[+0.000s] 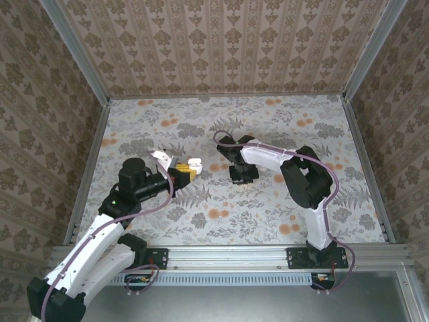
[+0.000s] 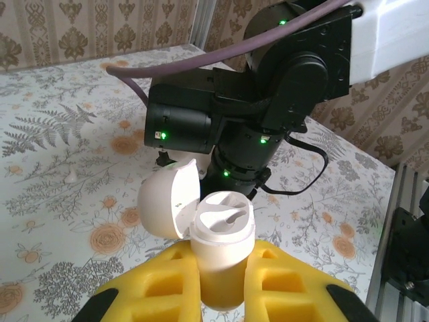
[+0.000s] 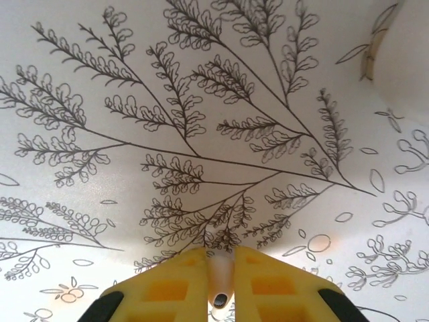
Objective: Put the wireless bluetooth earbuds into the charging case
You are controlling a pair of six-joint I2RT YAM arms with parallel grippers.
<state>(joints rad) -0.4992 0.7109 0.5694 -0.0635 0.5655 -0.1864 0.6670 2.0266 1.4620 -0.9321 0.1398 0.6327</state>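
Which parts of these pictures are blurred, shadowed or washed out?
Right wrist view: fern print sharp, soft shadow ahead of the right gripper holding the earbud, pale blob at top right out of focus. Left wrist view: the charging case sharp, the right arm's white shell nearly washed out. Top external view: even light.

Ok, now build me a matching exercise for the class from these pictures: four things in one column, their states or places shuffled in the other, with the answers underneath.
Column A
1. charging case
2. lid
3. earbud
4. tablecloth

Column B
a. swung open
b. pinched in the right gripper, low over the cloth
c. printed with ferns
d. clamped upright in the left gripper

Pairs: 1-d, 2-a, 3-b, 4-c
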